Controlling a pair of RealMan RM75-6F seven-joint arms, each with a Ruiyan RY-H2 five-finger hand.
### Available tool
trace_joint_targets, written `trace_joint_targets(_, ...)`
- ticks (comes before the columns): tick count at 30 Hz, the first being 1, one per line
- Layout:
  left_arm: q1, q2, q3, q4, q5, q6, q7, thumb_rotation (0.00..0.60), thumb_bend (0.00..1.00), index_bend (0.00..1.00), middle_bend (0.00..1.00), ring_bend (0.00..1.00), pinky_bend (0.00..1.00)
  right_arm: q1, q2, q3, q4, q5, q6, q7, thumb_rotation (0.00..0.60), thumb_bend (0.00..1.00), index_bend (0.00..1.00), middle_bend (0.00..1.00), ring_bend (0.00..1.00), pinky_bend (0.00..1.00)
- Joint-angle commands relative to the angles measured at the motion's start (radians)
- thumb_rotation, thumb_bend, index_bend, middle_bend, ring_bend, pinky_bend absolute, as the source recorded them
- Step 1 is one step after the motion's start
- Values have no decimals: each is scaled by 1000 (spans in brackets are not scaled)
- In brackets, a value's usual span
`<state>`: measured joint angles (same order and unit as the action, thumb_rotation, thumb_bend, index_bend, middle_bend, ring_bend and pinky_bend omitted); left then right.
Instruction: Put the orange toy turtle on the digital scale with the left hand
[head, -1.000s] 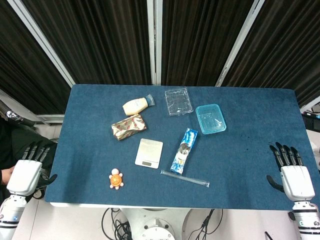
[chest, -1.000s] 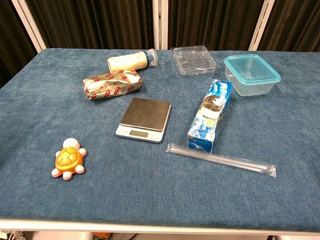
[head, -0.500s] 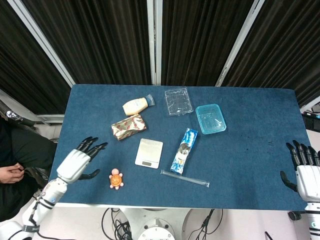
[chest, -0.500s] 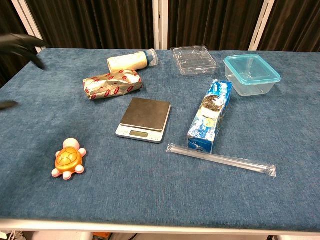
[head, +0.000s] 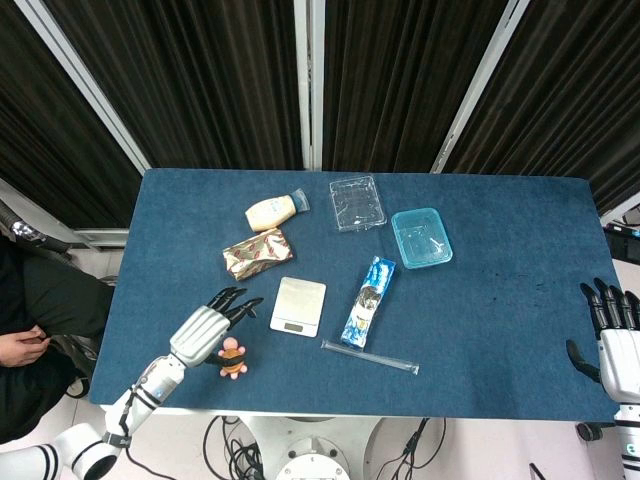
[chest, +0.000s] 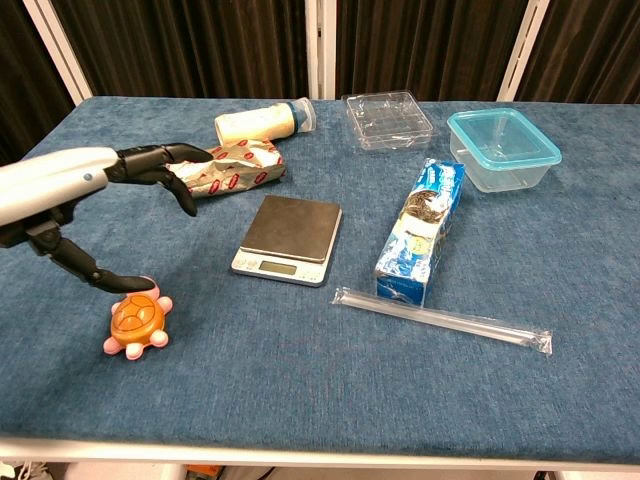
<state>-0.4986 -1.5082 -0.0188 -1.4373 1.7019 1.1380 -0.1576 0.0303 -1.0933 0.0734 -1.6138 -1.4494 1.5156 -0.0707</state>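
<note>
Surface: a table covered in dark blue cloth (head: 500, 330), with a pale front edge in the chest view.
Room: black vertical curtains (head: 400, 80) hang behind the surface, split by white frame bars; cables show under the near edge in the head view.
Orange toy turtle: (chest: 137, 321) sits on the cloth near the front left corner, well apart from the scale.
Digital scale: (chest: 288, 237) lies flat near the middle of the surface, its display strip toward the near edge and its plate bare.
Left hand: (head: 207, 325) hovers over the turtle with its fingers spread and extended toward the scale; it holds nothing. In the chest view the thumb tip reaches down to just beside the turtle's head; I cannot tell whether it touches.
Right hand: (head: 612, 335) is over the front right corner of the surface, fingers apart and pointing up, empty.
Patterned wrapped packet: (chest: 226, 167) behind the scale, partly hidden by the left fingers in the chest view.
Cream bottle: (chest: 262, 122) on its side behind the packet.
Clear tray: (chest: 387, 119) at the far side.
Teal-lidded container: (chest: 502, 148) just right of the tray.
Blue box: (chest: 421, 230) right of the scale.
Clear wrapped straw: (chest: 440, 319) lies in front of the blue box.
</note>
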Motion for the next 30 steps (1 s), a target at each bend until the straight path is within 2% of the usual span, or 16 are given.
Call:
trace_joint_targets(1, -17, -22, 11, 35, 8, -3, -13, 600, 135, 24, 258, 0, 0, -1, -2, 1, -2, 2, 1, -3, 600, 266, 0, 0, 0, 0)
trace_joint_targets(6, -31, -56, 25, 78, 6, -8, -27, 600, 130, 24, 258, 0, 0, -1, -4, 1, -5, 4, -3, -13, 600, 265, 0, 0, 0, 0)
trace_joint_targets(16, -48, -111, 46, 159, 20, 5, 28, 600, 132, 24, 273, 0, 0, 3, -4, 5, -8, 11, -14, -17, 600, 266, 0, 0, 0, 0)
trace_joint_targets(30, -70, -169, 64, 220, 17, 9, 20, 600, 134, 22, 276, 0, 0, 2, 2, 10, 0, 21, -19, -2, 600, 266, 0, 0, 0, 0)
